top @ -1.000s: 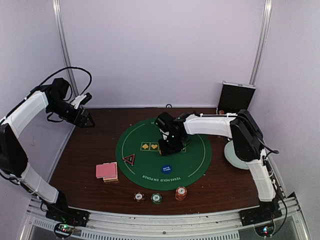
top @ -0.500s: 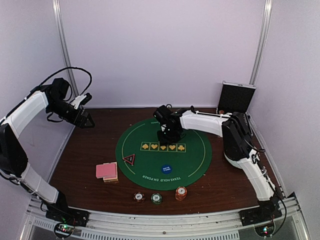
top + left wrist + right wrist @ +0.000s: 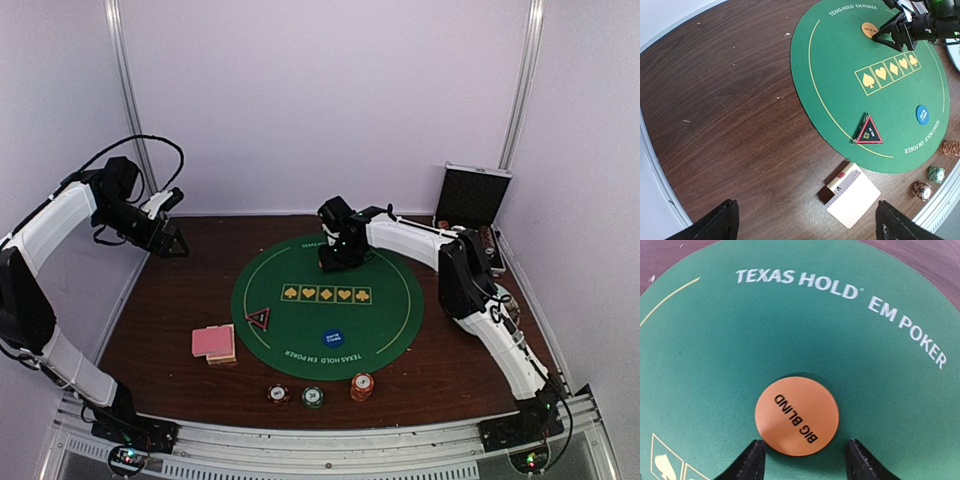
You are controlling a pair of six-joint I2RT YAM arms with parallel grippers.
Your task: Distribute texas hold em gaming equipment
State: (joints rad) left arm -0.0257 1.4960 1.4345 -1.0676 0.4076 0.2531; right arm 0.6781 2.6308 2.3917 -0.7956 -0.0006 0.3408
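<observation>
Bench (image 3: 170, 300): dark brown wood-grain surface carrying a round green felt mat (image 3: 390, 310) with a thin yellow ring, white "TEXAS HOLD EM POKER" lettering and a row of five yellow-outlined suit boxes (image 3: 327, 294) across its middle. At the mat's 12 o'clock edge lies a flat, smooth orange disc (image 3: 796, 416) printed "BIG BLIND" in black. The right jaws stand open just above it, with the black fingertips (image 3: 752, 460) either side of the disc's near edge. No firm grip is evident. A flat blue "SMALL BLIND" disc (image 3: 332, 338) lies on the felt at about 6 o'clock. A red-and-black triangular marker (image 3: 258, 319) sits at 8 o'clock, against the yellow ring. Off the mat, further out at 8 o'clock, rests a squared stack of pink-backed playing cards (image 3: 213, 343), its top cards shifted off the pile beneath. Beyond the mat's 6 o'clock edge, three round striped chip items stand in a row: a dark chip (image 3: 278, 394), a green chip (image 3: 313, 397) and a taller orange-red stack (image 3: 362, 386). A black-and-silver case (image 3: 473, 197) stands upright at 2 o'clock. The left jaws hang high over the bench's 10 o'clock corner, spread wide and holding nothing.
</observation>
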